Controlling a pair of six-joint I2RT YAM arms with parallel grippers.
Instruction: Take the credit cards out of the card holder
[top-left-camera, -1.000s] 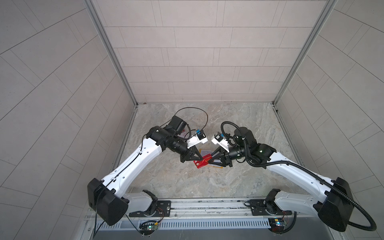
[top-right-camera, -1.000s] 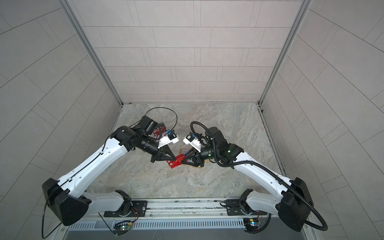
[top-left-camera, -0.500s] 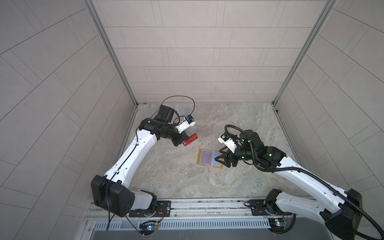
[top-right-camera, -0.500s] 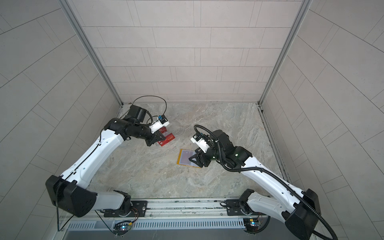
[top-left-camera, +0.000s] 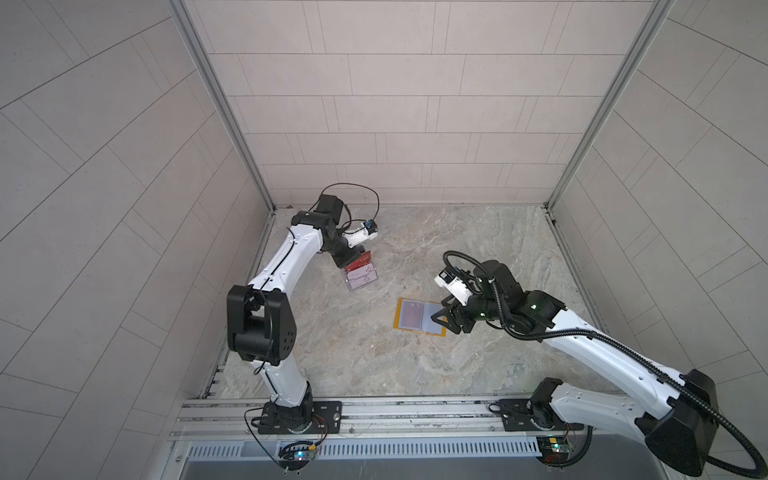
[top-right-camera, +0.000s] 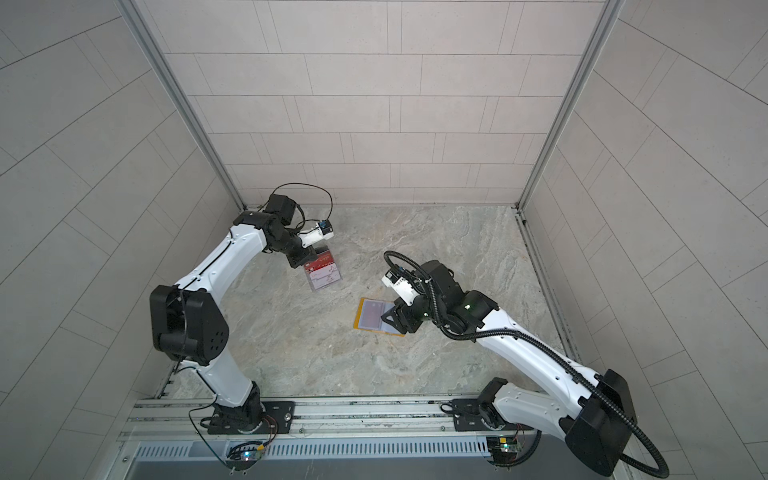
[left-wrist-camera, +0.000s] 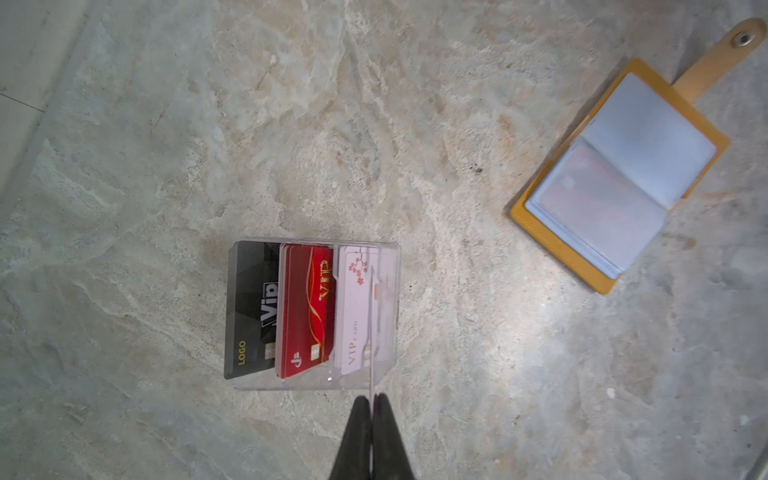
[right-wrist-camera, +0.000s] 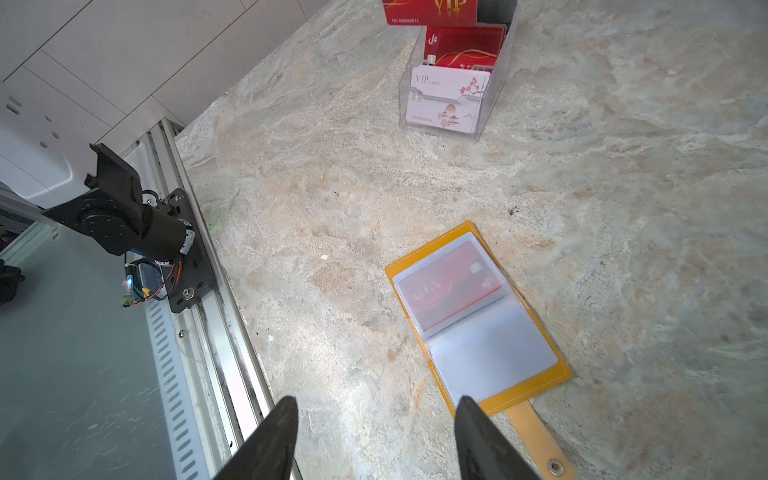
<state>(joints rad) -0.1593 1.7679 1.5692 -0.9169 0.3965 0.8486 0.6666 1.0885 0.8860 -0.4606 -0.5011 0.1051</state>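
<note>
The mustard-yellow card holder (top-left-camera: 419, 316) (top-right-camera: 376, 316) lies open and flat on the table, with one red credit card (right-wrist-camera: 451, 282) (left-wrist-camera: 594, 199) showing through a clear sleeve. My right gripper (right-wrist-camera: 376, 415) (top-left-camera: 446, 320) is open and empty. It hovers low at the holder's strap end, one fingertip over its corner. My left gripper (left-wrist-camera: 371, 399) (top-left-camera: 349, 259) is shut on another red credit card (right-wrist-camera: 430, 10). It holds this card upright over the clear acrylic box (left-wrist-camera: 311, 384) (top-left-camera: 360, 282) at the back left. The left wrist view shows that card only edge-on.
The acrylic box (right-wrist-camera: 494, 104) holds a black Vip card (left-wrist-camera: 253, 307), red cards (left-wrist-camera: 307, 311) and white VIP cards (right-wrist-camera: 451, 97) in its tiers. The back wall stands some way behind the box. The aluminium rail (top-left-camera: 374, 415) runs along the table's front edge.
My left gripper has carried the red card from the holder back and left to above the acrylic box. My right gripper drew back slightly right.
</note>
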